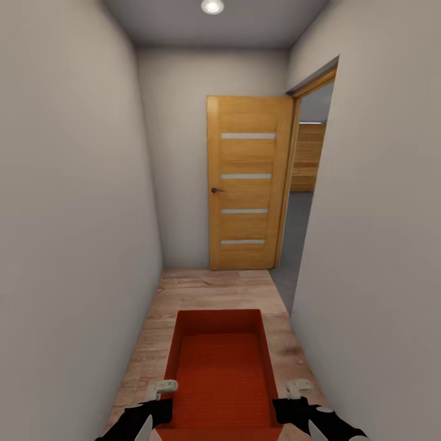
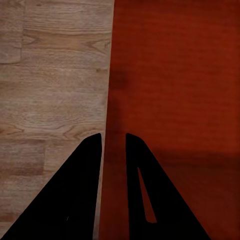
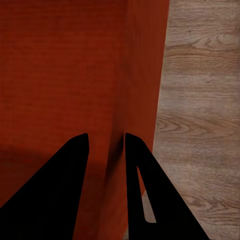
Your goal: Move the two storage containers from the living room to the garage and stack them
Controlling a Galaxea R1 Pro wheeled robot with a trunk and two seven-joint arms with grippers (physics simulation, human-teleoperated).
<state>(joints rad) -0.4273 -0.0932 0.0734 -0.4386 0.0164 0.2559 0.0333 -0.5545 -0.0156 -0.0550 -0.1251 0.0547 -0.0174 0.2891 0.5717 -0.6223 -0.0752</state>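
One orange-red bin (image 1: 222, 373) sits low in front of us at six o'clock in the head view, open side up, carried between our two arms above a light wood-plank floor (image 1: 208, 291). We hold it by its long side walls: the left gripper (image 1: 160, 409) clamps the wall at about seven o'clock, the right gripper (image 1: 286, 409) the opposite wall at about five o'clock. In the left wrist view the left gripper (image 2: 114, 142) has its jaws pinching the bin's thin wall (image 2: 109, 90), one finger outside over the planks, the other inside over the ribbed red bottom. In the right wrist view the right gripper (image 3: 107, 142) pinches the other wall (image 3: 145, 75) the same way, with wood planks just beyond it.

We stand in a narrow corridor with pale grey walls (image 1: 67, 214). At twelve o'clock a wooden door (image 1: 248, 184) with four pale glass strips stands swung open against the end wall. At one o'clock its doorway (image 1: 303, 202) opens onto a room with a grey floor and a wooden panel further back. A round ceiling lamp (image 1: 212, 6) glows overhead
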